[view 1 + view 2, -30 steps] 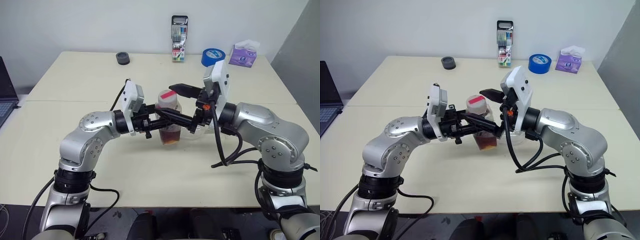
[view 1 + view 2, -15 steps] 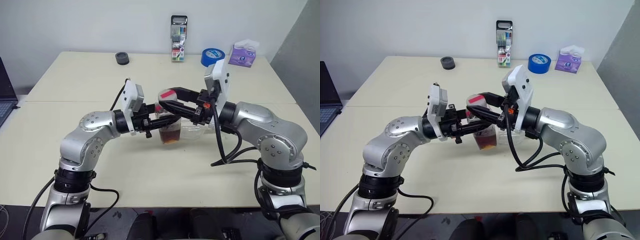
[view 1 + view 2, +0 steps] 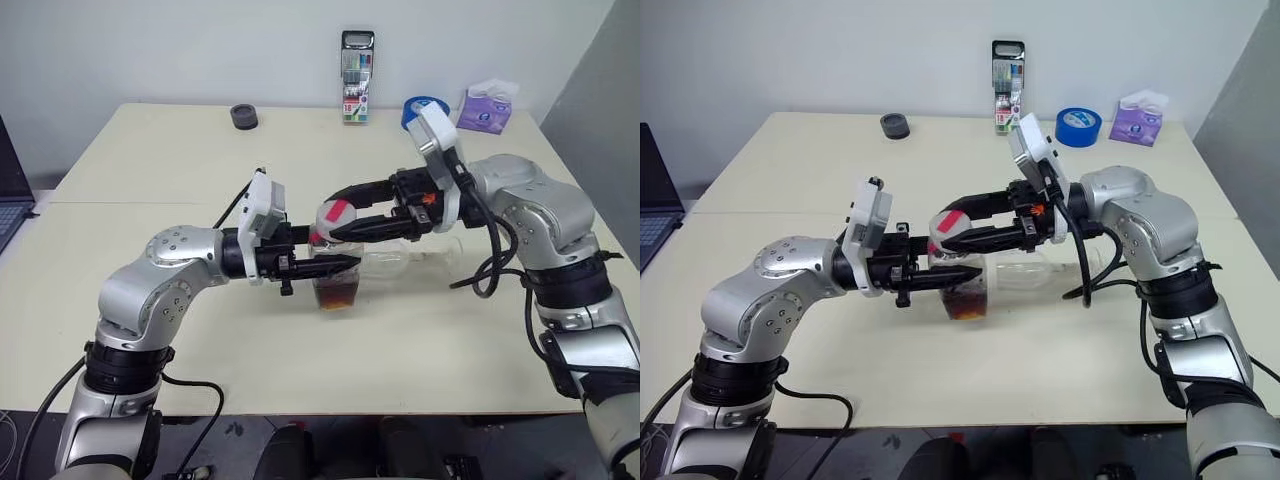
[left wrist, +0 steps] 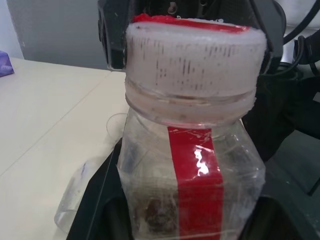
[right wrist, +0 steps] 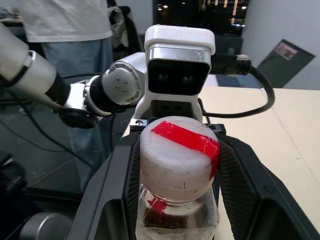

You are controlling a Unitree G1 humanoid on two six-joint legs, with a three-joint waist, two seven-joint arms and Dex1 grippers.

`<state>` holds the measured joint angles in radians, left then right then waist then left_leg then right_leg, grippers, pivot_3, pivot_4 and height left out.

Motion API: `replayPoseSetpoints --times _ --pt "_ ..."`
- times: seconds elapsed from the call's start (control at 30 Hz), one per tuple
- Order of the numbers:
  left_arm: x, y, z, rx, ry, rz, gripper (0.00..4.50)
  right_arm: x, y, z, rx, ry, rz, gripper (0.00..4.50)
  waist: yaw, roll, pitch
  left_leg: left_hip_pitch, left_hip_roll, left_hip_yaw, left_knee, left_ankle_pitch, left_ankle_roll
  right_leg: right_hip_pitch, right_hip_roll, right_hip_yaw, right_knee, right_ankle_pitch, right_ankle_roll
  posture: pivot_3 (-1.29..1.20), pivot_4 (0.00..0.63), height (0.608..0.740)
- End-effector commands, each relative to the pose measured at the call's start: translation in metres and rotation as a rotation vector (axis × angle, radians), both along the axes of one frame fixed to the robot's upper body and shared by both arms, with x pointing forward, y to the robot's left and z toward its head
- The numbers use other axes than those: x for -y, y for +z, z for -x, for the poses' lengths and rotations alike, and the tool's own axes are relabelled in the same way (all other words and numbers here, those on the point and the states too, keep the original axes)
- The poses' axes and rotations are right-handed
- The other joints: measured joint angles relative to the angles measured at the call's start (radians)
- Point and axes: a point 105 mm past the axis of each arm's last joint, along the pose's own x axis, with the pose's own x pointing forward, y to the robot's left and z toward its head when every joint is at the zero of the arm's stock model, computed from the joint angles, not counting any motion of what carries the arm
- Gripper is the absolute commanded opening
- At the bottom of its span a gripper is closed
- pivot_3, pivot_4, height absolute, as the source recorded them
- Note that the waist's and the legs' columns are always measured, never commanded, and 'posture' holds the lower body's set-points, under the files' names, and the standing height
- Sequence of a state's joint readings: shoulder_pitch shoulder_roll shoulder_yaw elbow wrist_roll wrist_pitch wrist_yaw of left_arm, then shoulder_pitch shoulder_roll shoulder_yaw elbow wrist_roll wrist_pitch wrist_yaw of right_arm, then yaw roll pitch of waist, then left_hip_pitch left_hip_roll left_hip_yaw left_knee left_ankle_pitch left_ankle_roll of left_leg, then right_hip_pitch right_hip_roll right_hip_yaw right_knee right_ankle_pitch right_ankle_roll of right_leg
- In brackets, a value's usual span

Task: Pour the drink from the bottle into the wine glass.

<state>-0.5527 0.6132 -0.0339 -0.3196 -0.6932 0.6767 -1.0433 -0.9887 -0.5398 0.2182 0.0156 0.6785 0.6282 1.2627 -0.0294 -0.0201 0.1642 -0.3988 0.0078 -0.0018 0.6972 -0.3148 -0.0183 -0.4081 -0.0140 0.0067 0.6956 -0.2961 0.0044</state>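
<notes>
The left fingers (image 3: 340, 264) reach in level from the robot's left and are clamped tight on the body of the bottle (image 3: 337, 262), which is held upright in the air above the middle of the bench (image 3: 150, 150). The left wrist view looks straight at the bottle's clear wall and its vertical red label strip, with the black fingers pressed to either side low down. The right fingers (image 3: 952, 232) come in level from the opposite side, higher up, and sit about half spread around the white cap (image 5: 178, 154) with its red stripe; the right wrist view shows one black finger on each side of the cap, close against it, though whether they press on it I cannot tell. The drink (image 3: 337, 292), dark red-brown, fills only the lower part of the bottle. The wine glass (image 3: 405, 262) lies on its side on the bench just right of the bottle, under the right arm. Along the far edge stand a marker case (image 3: 357, 76), a blue tape roll (image 3: 1078, 126), a purple tissue pack (image 3: 486, 108) and a small dark round lid (image 3: 242, 116)
</notes>
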Motion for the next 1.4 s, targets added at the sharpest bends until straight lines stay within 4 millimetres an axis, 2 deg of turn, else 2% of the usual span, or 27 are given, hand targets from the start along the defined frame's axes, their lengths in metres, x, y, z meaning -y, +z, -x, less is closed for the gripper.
replayPoseSetpoints --times 0.03,0.17,0.3,0.43,0.63,0.77,0.9,1.17,1.4 --pt "0.006 0.022 0.014 0.12 -0.093 0.028 1.82 0.024 0.009 -0.01 0.004 -0.125 0.028 3.23 0.001 0.0 0.0 0.0 0.0 0.0 0.0 0.0 0.0 0.0 0.0 0.0 0.0 0.0 0.0 0.0 0.15 0.74" --pt "-0.003 0.023 0.0 0.141 0.0 0.033 1.82 0.043 0.007 0.007 -0.018 -0.204 0.035 4.48 0.012 0.0 0.0 -0.001 0.0 -0.001 0.0 0.0 -0.001 0.001 -0.001 -0.001 -0.003 0.0 0.0 0.0 0.15 0.74" --pt "-0.006 0.023 -0.007 0.144 0.052 0.049 1.82 0.043 0.01 0.02 -0.001 -0.3 -0.023 4.48 0.005 0.0 0.0 -0.001 0.0 -0.001 -0.001 0.0 0.0 0.0 -0.001 -0.001 -0.002 0.0 0.0 0.0 0.15 0.74" --pt "-0.003 0.021 -0.012 0.144 0.067 0.058 1.82 0.023 0.012 0.028 0.002 -0.353 -0.111 4.48 -0.002 0.0 0.0 0.0 0.0 -0.001 -0.001 0.0 0.0 0.0 0.0 0.0 0.001 0.0 0.0 0.0 0.15 0.74" --pt "0.0 0.019 -0.016 0.145 0.068 0.064 1.82 -0.004 0.013 0.019 0.033 -0.443 -0.211 4.48 0.0 0.0 0.0 0.0 0.0 -0.001 0.0 0.001 -0.001 0.0 0.0 0.0 0.001 0.0 0.0 0.0 0.15 0.74" --pt "0.002 0.02 -0.016 0.152 0.06 0.064 1.82 -0.01 0.014 0.012 0.047 -0.473 -0.236 4.48 0.0 0.0 0.0 0.0 0.0 0.0 0.0 0.001 -0.002 0.0 0.0 0.0 0.001 0.0 0.0 0.0 0.15 0.74" --pt "0.002 0.02 -0.015 0.152 0.057 0.064 1.82 -0.009 0.013 0.007 0.055 -0.495 -0.243 4.48 0.0 0.0 0.0 0.0 0.0 0.0 0.0 0.001 -0.002 0.0 0.0 0.0 0.001 0.0 0.0 0.0 0.15 0.74" --pt "0.001 0.017 -0.013 0.146 0.06 0.061 1.82 0.006 0.011 -0.003 0.064 -0.552 -0.23 4.48 0.0 0.0 0.0 0.0 0.0 0.0 0.0 0.001 -0.001 0.0 0.0 0.0 0.001 0.0 0.0 0.0 0.15 0.74" --pt "0.0 0.017 -0.015 0.148 0.065 0.062 1.82 0.019 0.007 0.0 0.064 -0.563 -0.198 4.48 0.0 0.0 0.0 0.0 0.0 0.0 0.0 0.0 -0.001 0.0 0.0 0.0 0.001 0.0 0.0 0.0 0.15 0.74"
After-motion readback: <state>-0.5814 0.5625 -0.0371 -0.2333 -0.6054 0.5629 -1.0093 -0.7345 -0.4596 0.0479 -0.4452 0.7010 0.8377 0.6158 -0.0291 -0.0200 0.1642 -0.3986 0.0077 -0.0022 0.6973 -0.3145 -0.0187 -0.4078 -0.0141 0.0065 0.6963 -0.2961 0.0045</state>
